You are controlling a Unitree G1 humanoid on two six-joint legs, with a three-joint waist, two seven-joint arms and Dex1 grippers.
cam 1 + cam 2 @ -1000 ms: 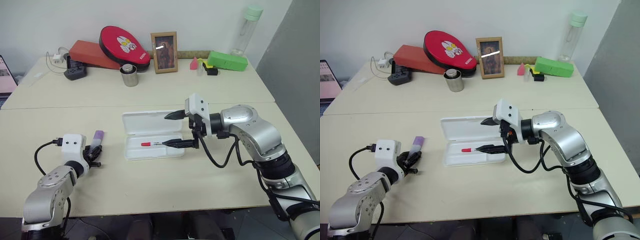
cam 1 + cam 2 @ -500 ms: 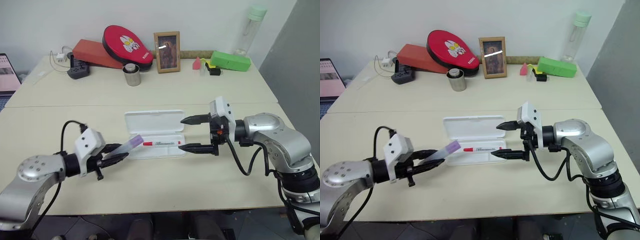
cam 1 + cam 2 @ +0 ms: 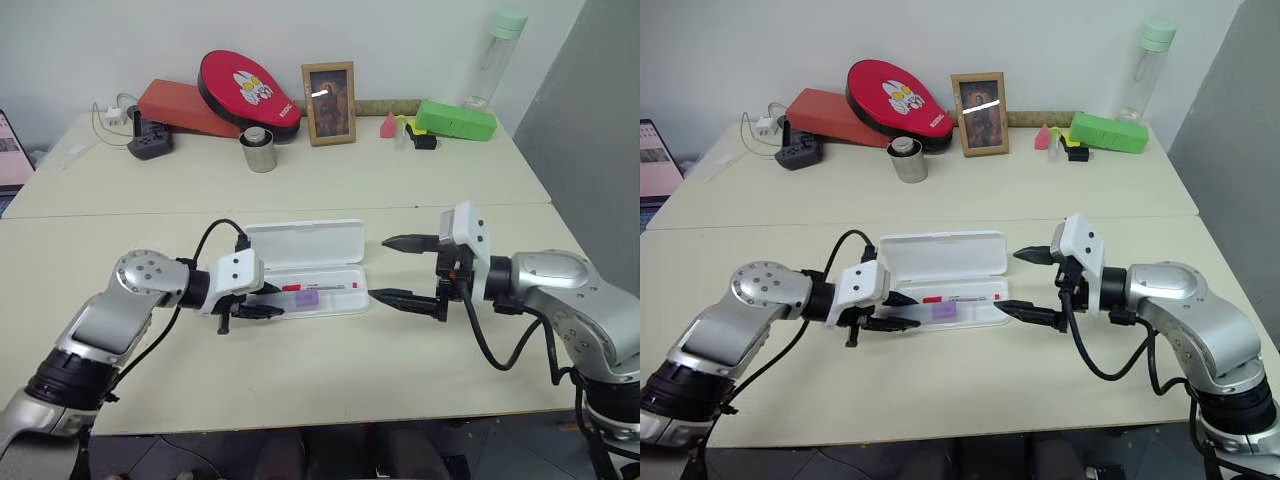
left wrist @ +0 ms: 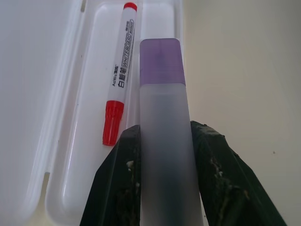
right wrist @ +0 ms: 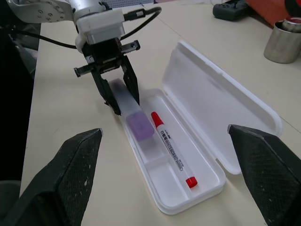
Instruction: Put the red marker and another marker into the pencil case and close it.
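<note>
The white pencil case (image 3: 300, 245) lies open at mid table, its lid flat behind the tray. In the tray lies the red marker (image 3: 322, 287), red cap toward my left arm. My left gripper (image 3: 272, 301) is shut on the stubby purple-capped marker (image 3: 306, 298), whose capped end reaches low into the tray beside the red marker (image 4: 119, 80). I cannot tell whether it touches the tray floor. My right gripper (image 3: 380, 268) stands wide open and holds nothing, just right of the case's right end.
Along the table's far edge stand a steel cup (image 3: 258, 150), a picture frame (image 3: 329, 104), a red paddle case (image 3: 248, 90), a green box (image 3: 455, 120), a bottle (image 3: 495, 55) and a black game controller.
My left gripper has carried the purple-capped marker rightward from the table left of the case to over the tray, rolling as it went. The right gripper has drawn back to the right, still open.
</note>
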